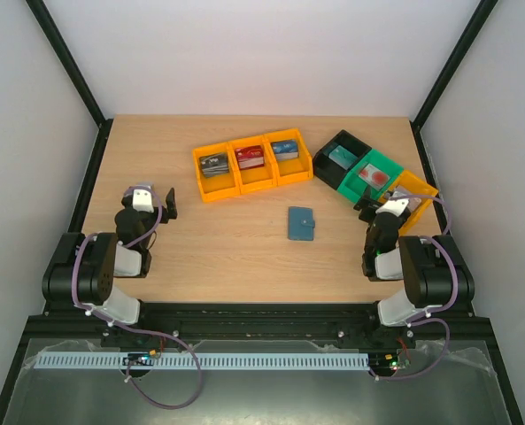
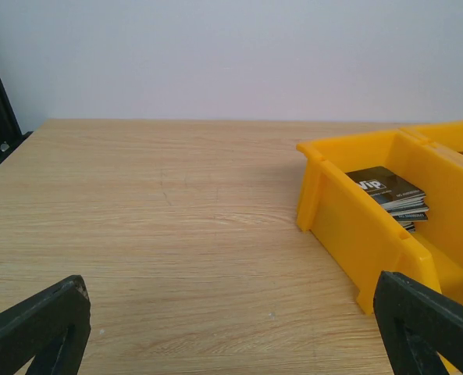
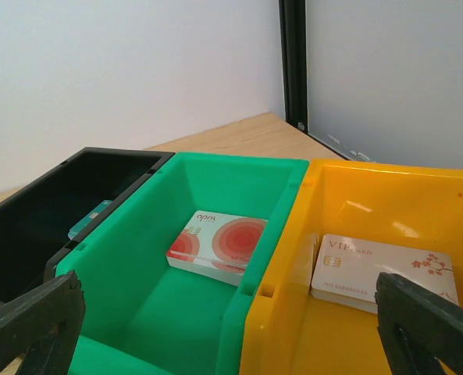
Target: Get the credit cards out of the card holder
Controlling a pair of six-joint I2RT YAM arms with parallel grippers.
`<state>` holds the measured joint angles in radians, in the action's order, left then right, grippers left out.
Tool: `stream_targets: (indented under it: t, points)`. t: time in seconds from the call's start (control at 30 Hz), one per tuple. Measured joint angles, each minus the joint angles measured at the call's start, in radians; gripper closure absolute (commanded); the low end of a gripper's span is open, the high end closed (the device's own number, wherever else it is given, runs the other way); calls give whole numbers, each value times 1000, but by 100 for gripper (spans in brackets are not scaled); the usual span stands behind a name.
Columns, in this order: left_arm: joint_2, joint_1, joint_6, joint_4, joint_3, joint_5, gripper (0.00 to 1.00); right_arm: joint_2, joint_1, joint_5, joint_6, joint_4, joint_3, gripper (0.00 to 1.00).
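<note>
- Teal-blue card holder [image 1: 301, 223] lies flat and shut near the middle of the wooden counter [image 1: 218, 252], apart from everything else; its inside is hidden.
- Behind the card holder and to its left, three orange bins [image 1: 249, 164] stand in a touching row. Each holds a small stack: dark cards [image 2: 391, 194] in the left one, red cards [image 1: 250, 158] in the middle one, blue cards [image 1: 285, 148] in the right one.
- Behind the card holder and to its right, a black bin [image 3: 28, 234], a green bin [image 3: 137, 258] and a yellow bin [image 3: 356, 211] sit side by side in a slanted row.
- A teal card [image 3: 90, 219] lies in the black bin, a red-and-white card [image 3: 215, 246] lies in the green bin, and a pale card [image 3: 383, 269] lies in the yellow bin.
- The left end effector [image 1: 151, 202] is well to the left of the card holder, its jaws spread wide with nothing between them.
- The right end effector [image 1: 386, 211] is to the right of the card holder, close in front of the green and yellow bins, its jaws also spread wide and holding nothing.
</note>
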<state>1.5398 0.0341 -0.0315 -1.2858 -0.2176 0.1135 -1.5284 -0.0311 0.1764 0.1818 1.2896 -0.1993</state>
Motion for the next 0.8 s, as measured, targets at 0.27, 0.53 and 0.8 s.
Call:
stream_targets:
  t: [0.27,0.53,0.8]
  points:
    - [0,0,0,-1,0,0,1,0,0,0,0,0,0,1]
    - [0,0,0,0,0,0,1,71,0,14,4,-139,-37,1]
    - [-57,48,-43,209,-107,-19,0,428,5,-259,156,-652,-363,12]
